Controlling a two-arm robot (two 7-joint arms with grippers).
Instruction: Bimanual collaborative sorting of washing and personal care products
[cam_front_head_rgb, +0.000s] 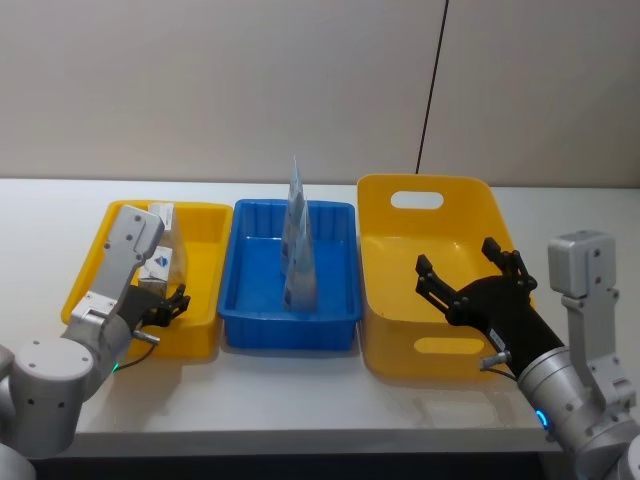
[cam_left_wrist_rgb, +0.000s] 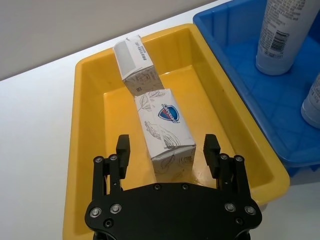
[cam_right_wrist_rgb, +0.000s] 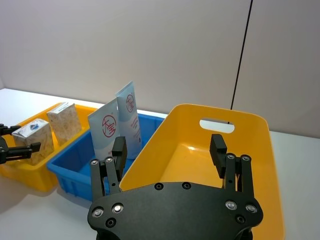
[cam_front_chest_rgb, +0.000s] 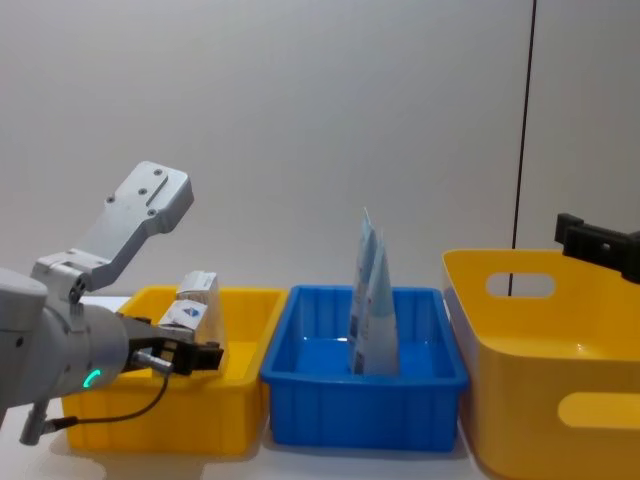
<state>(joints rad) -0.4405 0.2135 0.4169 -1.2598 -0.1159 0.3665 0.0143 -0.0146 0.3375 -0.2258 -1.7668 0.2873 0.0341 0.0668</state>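
Observation:
Two small white boxes with a leaf print lie in the left yellow bin. The near box carries a blue shield logo, and the far box lies behind it. My left gripper is open and straddles the near box, with a gap on each side; the head view places this left gripper low in that bin. Two pale-blue tapered tubes stand upright in the blue bin. My right gripper hangs open and empty over the big yellow bin.
Left yellow, blue and big yellow bins stand side by side on the white table. The big yellow bin has tall walls with handle slots and a bare floor. A black seam runs down the wall behind it.

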